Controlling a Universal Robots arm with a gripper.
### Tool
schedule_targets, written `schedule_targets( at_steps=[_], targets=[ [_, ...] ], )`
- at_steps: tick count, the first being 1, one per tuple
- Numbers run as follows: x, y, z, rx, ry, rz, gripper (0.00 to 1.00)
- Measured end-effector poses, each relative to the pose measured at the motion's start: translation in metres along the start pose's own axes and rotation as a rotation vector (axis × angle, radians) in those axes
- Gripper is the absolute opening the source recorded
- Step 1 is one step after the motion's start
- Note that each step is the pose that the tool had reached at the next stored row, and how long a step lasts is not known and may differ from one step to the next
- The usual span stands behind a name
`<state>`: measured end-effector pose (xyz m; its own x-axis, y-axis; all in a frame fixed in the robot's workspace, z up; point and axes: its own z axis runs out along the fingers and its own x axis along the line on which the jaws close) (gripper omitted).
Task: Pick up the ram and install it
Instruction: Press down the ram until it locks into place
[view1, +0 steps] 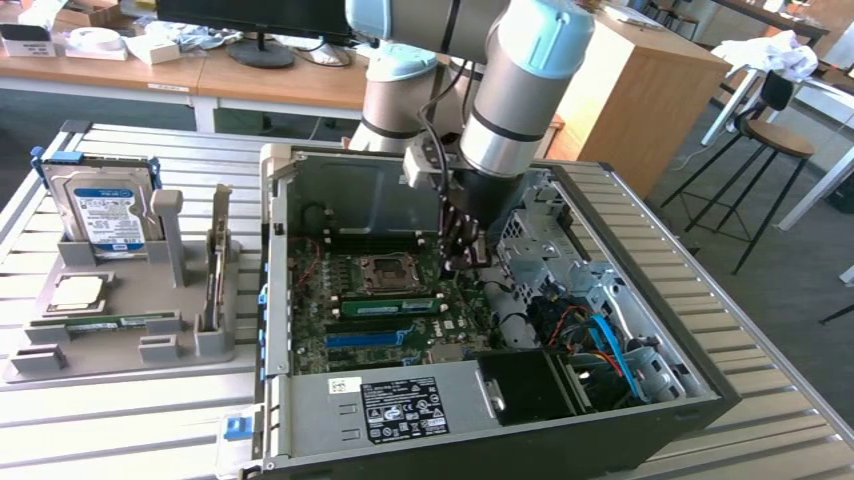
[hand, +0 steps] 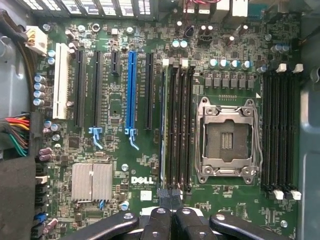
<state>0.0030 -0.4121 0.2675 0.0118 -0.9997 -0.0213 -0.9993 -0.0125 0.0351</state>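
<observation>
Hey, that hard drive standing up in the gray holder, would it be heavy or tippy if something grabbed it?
The hard drive looks like a rigid metal box, so it is probably stiff and heavy for its size. It stands on end in the gray holder, so a push likely won't topple it; lifted free, it might tip.

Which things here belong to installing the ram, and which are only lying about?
Job: ram standing in a motherboard slot; gripper by its end.
Lying about: hard drive; processor chip; second ram stick in the grey holder.
</observation>
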Motion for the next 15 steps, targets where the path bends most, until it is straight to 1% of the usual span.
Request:
schedule_targets(
  at_steps=[15],
  targets=[
    [0.0, -0.0005, 0.0137, -0.0001, 0.0, 0.0, 0.1]
  ],
)
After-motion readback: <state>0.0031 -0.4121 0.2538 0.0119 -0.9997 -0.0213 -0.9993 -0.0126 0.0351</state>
